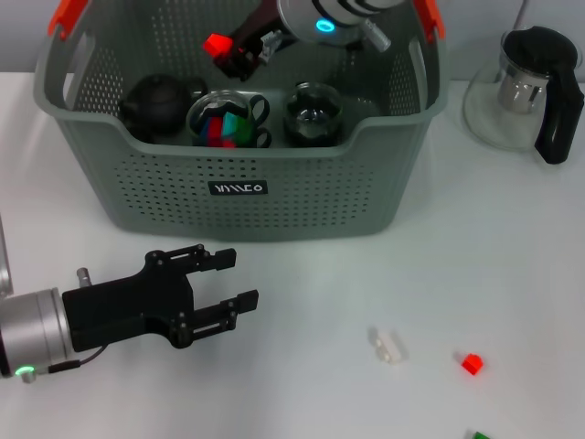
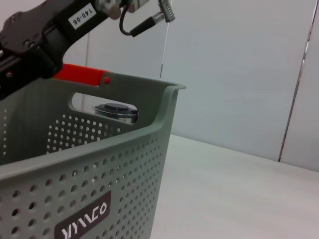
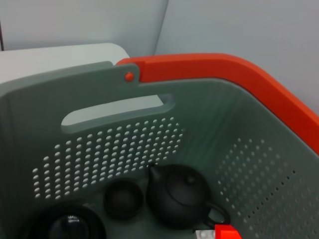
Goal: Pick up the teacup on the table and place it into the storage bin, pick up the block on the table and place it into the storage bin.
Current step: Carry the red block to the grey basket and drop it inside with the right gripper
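The grey perforated storage bin [image 1: 302, 197] stands at the back of the table, its label facing me. Above its inside, my right gripper [image 1: 228, 50] is shut on a small red block [image 1: 217, 43]; the right wrist view shows this block [image 3: 227, 232] over the bin's floor. Inside the bin stand a dark teacup [image 1: 313, 112], a glass cup [image 1: 227, 119] holding coloured blocks, and a black teapot [image 1: 160, 102]. My left gripper [image 1: 233, 281] rests low over the table in front of the bin, open with nothing in it.
Loose on the table at the front right lie a white block [image 1: 387, 346], a red block [image 1: 471, 363] and a green one [image 1: 480, 436] at the edge. A glass kettle [image 1: 530, 87] with a black handle stands right of the bin.
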`<act>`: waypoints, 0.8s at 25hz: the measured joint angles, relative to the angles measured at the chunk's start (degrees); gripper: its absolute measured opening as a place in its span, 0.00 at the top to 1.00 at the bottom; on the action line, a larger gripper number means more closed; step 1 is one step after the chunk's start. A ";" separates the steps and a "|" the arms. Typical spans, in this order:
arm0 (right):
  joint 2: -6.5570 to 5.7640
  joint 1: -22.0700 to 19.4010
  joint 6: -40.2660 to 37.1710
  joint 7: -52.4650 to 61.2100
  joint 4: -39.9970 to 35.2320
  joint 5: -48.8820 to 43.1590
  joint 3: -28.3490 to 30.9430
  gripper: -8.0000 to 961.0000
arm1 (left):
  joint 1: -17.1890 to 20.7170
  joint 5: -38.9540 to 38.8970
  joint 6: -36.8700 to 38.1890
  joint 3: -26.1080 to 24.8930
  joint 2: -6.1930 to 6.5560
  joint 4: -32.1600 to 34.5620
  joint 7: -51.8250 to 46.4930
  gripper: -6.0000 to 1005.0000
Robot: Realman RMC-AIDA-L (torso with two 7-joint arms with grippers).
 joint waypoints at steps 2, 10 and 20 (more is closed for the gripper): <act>0.10 -0.02 0.50 -0.26 0.25 0.75 -0.84 0.62 | 0.07 0.00 0.00 0.00 0.00 0.00 0.01 0.37; 0.18 -0.72 1.21 -5.51 0.54 7.95 -3.89 0.61 | 0.13 0.00 -0.48 -0.01 0.00 0.00 0.02 0.37; -0.02 -0.72 1.20 -5.36 0.58 7.97 -4.39 0.60 | 0.22 0.00 -0.59 -0.01 0.00 0.00 -0.22 0.37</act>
